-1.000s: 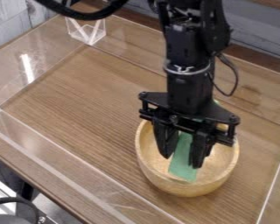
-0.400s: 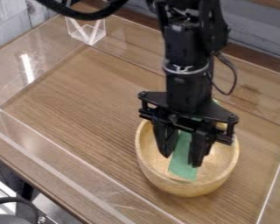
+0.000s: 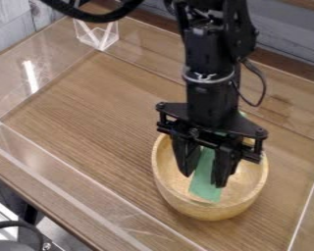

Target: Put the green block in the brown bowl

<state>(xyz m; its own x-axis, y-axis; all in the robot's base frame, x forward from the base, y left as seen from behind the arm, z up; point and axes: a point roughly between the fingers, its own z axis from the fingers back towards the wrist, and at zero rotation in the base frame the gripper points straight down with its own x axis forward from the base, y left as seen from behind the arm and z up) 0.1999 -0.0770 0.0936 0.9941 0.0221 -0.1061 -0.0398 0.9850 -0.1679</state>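
Single overhead-oblique view of a wood-grain table (image 3: 94, 108) enclosed by low clear plastic walls (image 3: 23, 74). In the lower right of the frame sits the brown bowl (image 3: 173, 198), a round wooden vessel with a thick pale rim. The black robot arm (image 3: 212, 49) descends from the top centre and points almost straight down into the bowl. Its gripper (image 3: 210, 169) hangs inside the bowl's opening, the two dark fingers (image 3: 186, 155) standing moderately apart and closed on the green block (image 3: 204, 184) between them. The block is upright and slightly tilted, its lower end low inside the bowl; whether that end touches the bowl's floor cannot be told. A small clear stand (image 3: 97, 35) rests near the upper left of the frame, well apart from the bowl.
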